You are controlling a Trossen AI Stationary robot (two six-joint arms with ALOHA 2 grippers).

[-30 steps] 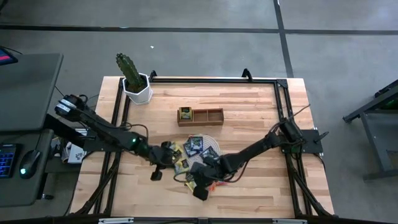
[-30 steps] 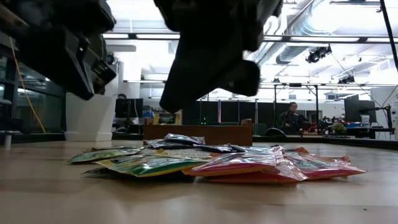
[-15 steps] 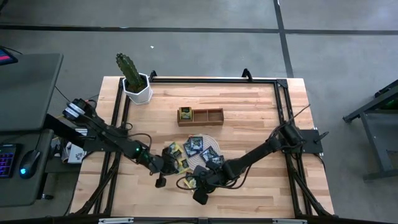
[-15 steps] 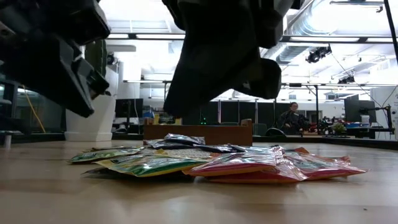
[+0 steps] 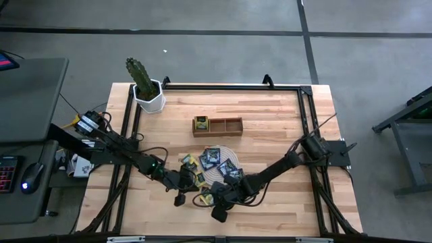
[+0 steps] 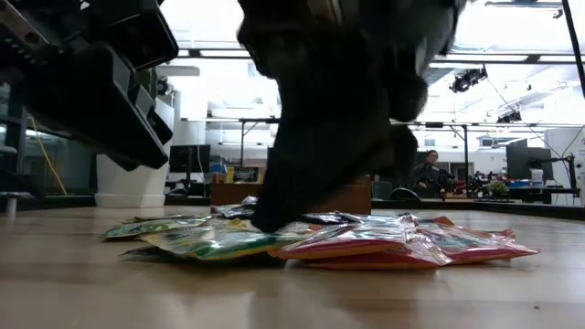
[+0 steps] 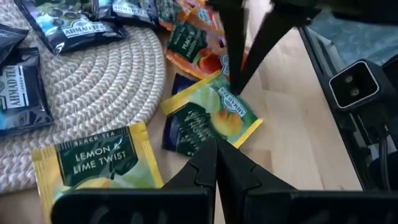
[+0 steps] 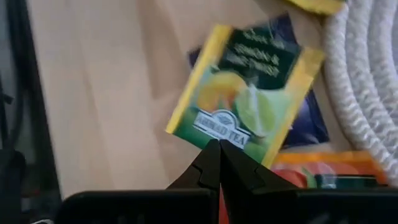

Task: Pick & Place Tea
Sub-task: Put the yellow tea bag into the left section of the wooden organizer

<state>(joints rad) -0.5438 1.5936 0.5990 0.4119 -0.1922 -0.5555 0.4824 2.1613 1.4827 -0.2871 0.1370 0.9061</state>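
Note:
Several tea sachets lie on and around the round woven mat [image 5: 229,154], some overlapping. One yellow-green sachet [image 7: 211,121] lies flat beside the mat, partly over a dark blue one [image 7: 177,134]. My right gripper [image 8: 219,148] is shut, slanting down, with its tips on that sachet. My left gripper [image 7: 216,152] is shut too and hovers over the same sachet's other side, clear of the table in the low view [image 6: 119,110]. Another yellow-green sachet [image 7: 93,165] rests on the mat's edge. The wooden tray [image 5: 233,125] stands farther back. My right gripper touches the yellow-green sachet with its shut fingertips [image 7: 236,84], on the printed face close to one edge [image 8: 217,134]. The fingers come slanting down from above. The sachet lies flat, resting partly on the dark blue sachet and the table.
Orange-red sachets [image 6: 411,242] lie at the pile's right in the low view. Dark blue sachets [image 7: 25,93] sit on the mat. A potted cactus [image 5: 143,84] stands at the far left corner. A black frame [image 5: 229,86] runs around the table's edges.
My right gripper has sunk until its shut tips reach the sachets. My left gripper has moved toward the table's near edge and right, closer to the pile, sinking a little and rolling. The sachets lie where they were.

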